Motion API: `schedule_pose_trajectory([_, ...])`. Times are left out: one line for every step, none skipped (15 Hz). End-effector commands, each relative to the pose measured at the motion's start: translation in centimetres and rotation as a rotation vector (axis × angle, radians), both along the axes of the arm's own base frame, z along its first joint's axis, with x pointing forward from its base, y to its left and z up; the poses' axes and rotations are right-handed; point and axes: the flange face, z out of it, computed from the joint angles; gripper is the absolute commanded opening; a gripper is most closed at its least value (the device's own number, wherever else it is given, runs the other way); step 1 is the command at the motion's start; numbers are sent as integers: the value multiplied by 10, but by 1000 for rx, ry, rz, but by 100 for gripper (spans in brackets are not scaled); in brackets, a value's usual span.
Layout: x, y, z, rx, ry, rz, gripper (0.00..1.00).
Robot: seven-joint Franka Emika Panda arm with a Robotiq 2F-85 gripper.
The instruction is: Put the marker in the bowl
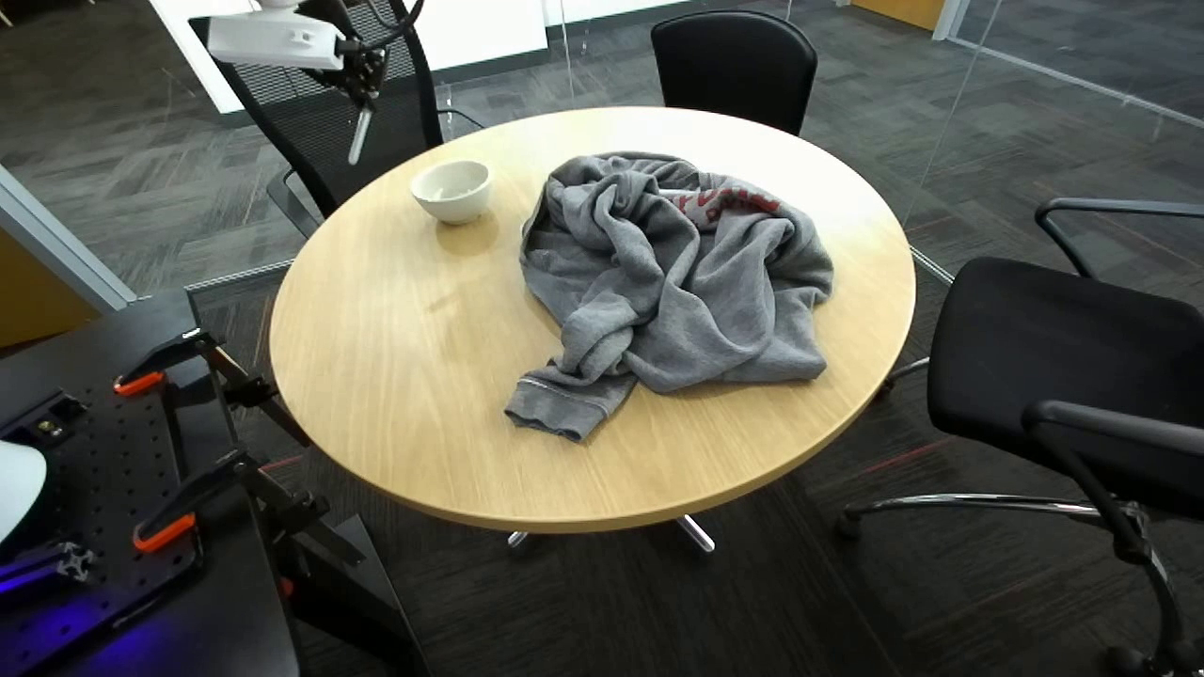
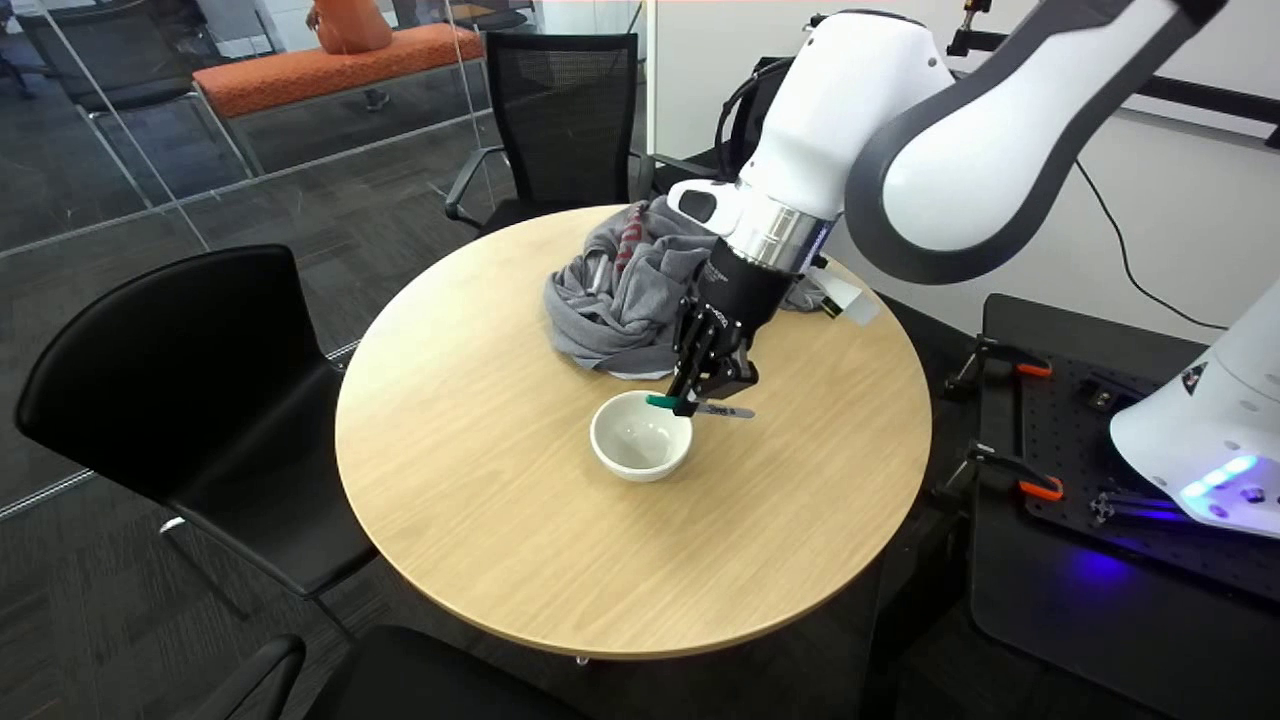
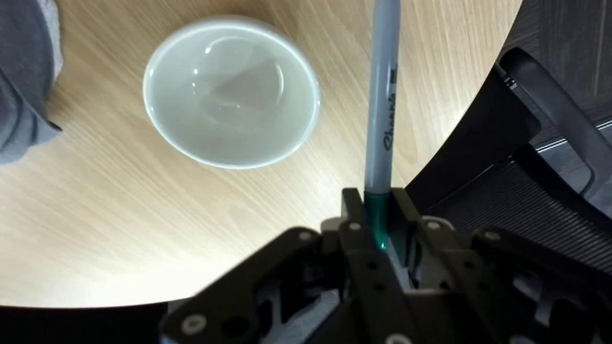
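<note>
"Marker (image 3: 381, 105) first: where is it?" asks one watcher.

"In the gripper (image 3: 378, 212), held in the air outside the bowl (image 3: 232, 143)," says the other.

"And the jaws?"

"Clamped on the marker's green end (image 2: 660, 401), a finger (image 3: 353, 210) on either side. The grey barrel (image 2: 728, 410), with dark lettering, juts out past them."

"How near is the bowl?"

"Close by. In the wrist view it lies beside the barrel, with a strip of table (image 1: 404, 404) between; in an exterior view the green end overlaps its rim (image 2: 594, 436) along the line of sight."

"How does it sit?"

"Upright on the round table, white, near the sweater (image 1: 677, 273) but apart from it. The sweater lies crumpled, grey with red lettering."

"What else?"

"Black chairs (image 1: 734, 70) around the table, and a black stand (image 2: 1060, 600) bearing the base (image 2: 1225, 420) of the arm (image 2: 840, 110), which reaches across the table in an exterior view. Clamps (image 1: 166, 533) with orange parts hold on to the stand's edge."
</note>
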Motion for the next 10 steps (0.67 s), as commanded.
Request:
schedule_pose_trajectory([11, -5, 4, 38, -58, 98, 5])
schedule_pose_trajectory([13, -7, 3, 46, -68, 125, 5])
schedule_pose_trajectory([16, -10, 3, 53, -77, 154, 5])
schedule_pose_trajectory([18, -13, 2, 58, -87, 184, 5])
schedule_pose_trajectory([20, -15, 1, 63, -97, 214, 5])
schedule_pose_trajectory([22, -17, 0, 69, -107, 243, 5])
schedule_pose_trajectory([25, -20, -2, 74, -117, 271, 5])
schedule_pose_trajectory([27, -21, -3, 80, -129, 302, 5])
schedule_pose_trajectory([29, -23, -4, 87, -139, 330, 5])
schedule_pose_trajectory([32, -24, -6, 95, -148, 356, 5])
